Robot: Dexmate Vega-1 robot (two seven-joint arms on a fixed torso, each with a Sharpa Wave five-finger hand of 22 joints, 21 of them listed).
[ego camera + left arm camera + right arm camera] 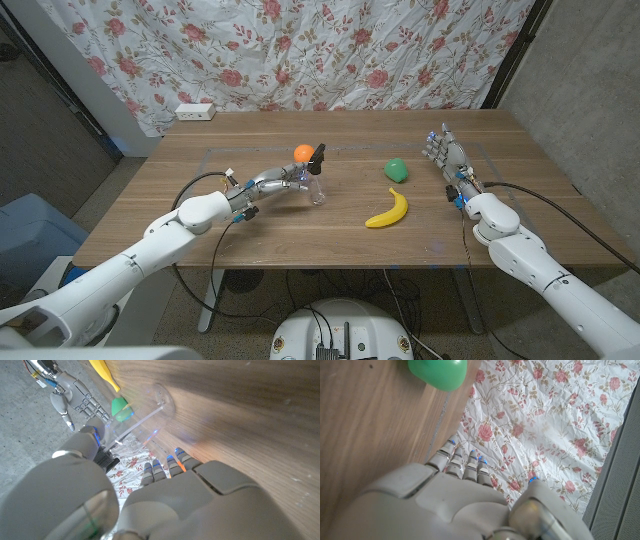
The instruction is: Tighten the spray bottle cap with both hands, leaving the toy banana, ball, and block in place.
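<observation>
Left hand [283,182] is beside upright spray bottle [316,184].

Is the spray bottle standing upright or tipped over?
Upright: the clear spray bottle stands on its base on the table, black nozzle on top, left robot hand beside it.

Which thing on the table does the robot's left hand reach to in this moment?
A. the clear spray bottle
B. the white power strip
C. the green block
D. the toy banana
A: in the head view the left hand is at the clear spray bottle, while the toy banana lies apart to its right.
</observation>
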